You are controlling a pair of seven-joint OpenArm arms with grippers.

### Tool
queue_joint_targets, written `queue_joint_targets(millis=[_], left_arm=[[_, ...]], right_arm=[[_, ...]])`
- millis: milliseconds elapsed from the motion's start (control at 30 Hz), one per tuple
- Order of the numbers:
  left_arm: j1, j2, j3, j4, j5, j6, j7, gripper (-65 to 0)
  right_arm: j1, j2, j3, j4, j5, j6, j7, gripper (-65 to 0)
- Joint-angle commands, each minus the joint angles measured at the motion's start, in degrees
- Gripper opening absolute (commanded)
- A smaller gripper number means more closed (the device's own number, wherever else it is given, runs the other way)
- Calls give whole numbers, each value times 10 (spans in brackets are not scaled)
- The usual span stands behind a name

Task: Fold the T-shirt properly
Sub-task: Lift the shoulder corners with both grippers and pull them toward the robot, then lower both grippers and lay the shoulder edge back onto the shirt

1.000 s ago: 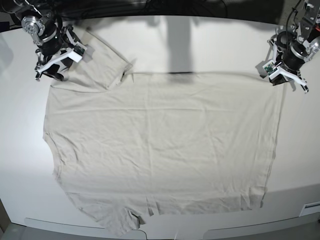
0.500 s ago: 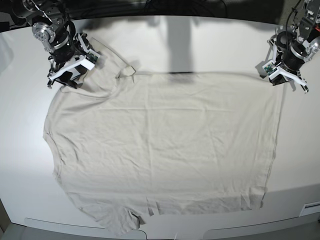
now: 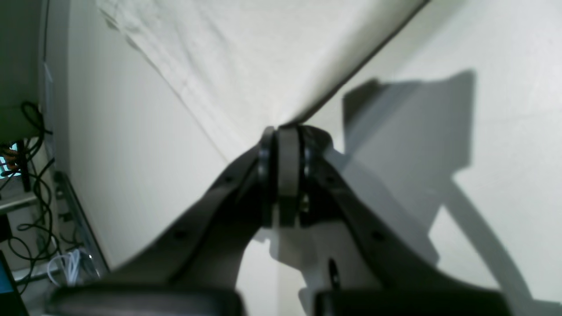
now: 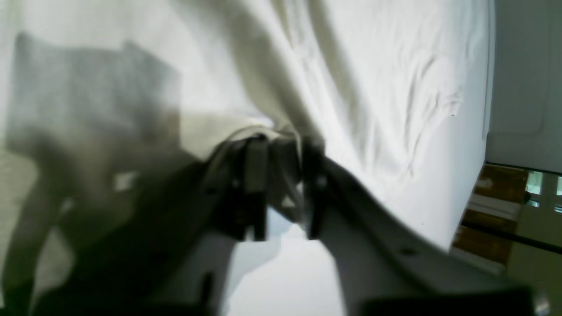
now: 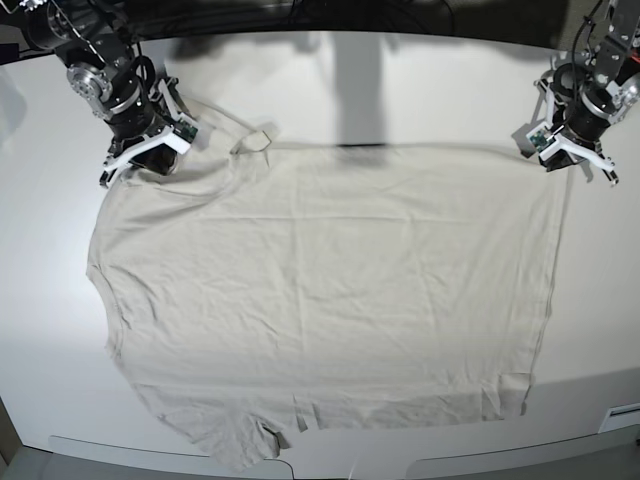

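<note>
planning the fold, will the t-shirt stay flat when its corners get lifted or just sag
Likely sags: the T-shirt is thin and wrinkled all over, and drapes in soft folds where the right gripper pinches it. Probably light, since the left gripper holds a corner by a small pinch. It may drag on the table and bunch.

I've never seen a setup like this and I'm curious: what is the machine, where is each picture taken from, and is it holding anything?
It is a robot with two arms over a white table. The base view looks down from above: a cream T-shirt lies spread out flat. The other two pictures come from cameras on the wrists, looking along each gripper. The right gripper, top left in the base view, is shut on the shirt's sleeve area. The left gripper, top right there, is shut on a corner of the shirt.
</note>
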Motion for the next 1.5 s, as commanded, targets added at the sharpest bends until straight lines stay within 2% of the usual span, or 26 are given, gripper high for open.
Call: queue_joint_targets(millis=[0,33,100,167,267,400,500,533,600,700,800,1000,1200,1333,1467], left_arm=[[13,-5,4,-8,5,-40,49,-650],[13,-5,4,-8,5,-40,49,-650],[13,-6,4,-8,-2,-40,50,-650],[13,-5,4,-8,-20,-40,50,-650],[14,-6,4,-8,-48,-40,63,-650],[26,-8,4,-4,-90,-40,91,-650],[52,-12,3,12,-114,-37,87,-650],[65,-14,3,22,-116,-30,88,-650],[95,-16,3,47,-120,10,88,-650],[140,-17,3,85,-118,66,88,-650],[178,-16,3,119,-118,78,87,-650],[229,-16,-2,174,-118,105,88,-650],[289,-16,-76,238,-118,105,88,-650],[319,-16,-145,279,-122,105,82,-650],[310,-16,-191,289,-151,104,35,-650]], right_arm=[[-5,7,-1,-3,13,26,-41,-617],[-5,7,-1,-3,13,25,-59,-650],[-5,7,-1,2,18,19,-97,-650],[-7,10,-1,10,37,-7,-118,-650],[-16,31,-1,33,62,-17,-112,-650],[-43,78,-1,80,116,-52,-110,-650],[-74,97,11,106,120,-57,-115,-650],[-85,97,19,111,120,-57,-112,-650],[-111,97,36,121,121,-59,-99,-650],[-159,97,68,139,127,-89,-89,-650],[-217,97,104,159,151,-111,-78,-650],[-319,97,167,188,150,-156,-58,-650],[-377,97,232,233,151,-178,-46,-650],[-378,97,275,254,191,-175,-38,-650],[-361,97,295,257,217,-159,-13,-650]])
